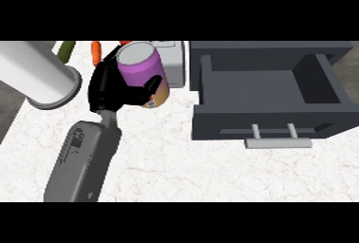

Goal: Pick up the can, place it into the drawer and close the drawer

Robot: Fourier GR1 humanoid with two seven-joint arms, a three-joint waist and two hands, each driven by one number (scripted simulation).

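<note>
Fingers and thumb of the left hand (112, 92) curl round the purple can (144, 73) at upper centre of the frame, just left of the open grey drawer (270, 116), whose handle (278, 142) points toward the lower edge. Rigid, smooth and probably light, the can looks liable to slip, so a hold round its mid-body suits best. No right hand is in view.

My left forearm (84, 159) rises from the lower edge, angled slightly rightward. My black left hand (112, 90) is curled, thumb (149, 85) and fingers wrapped around a can (144, 71). My right hand is out of view.
</note>
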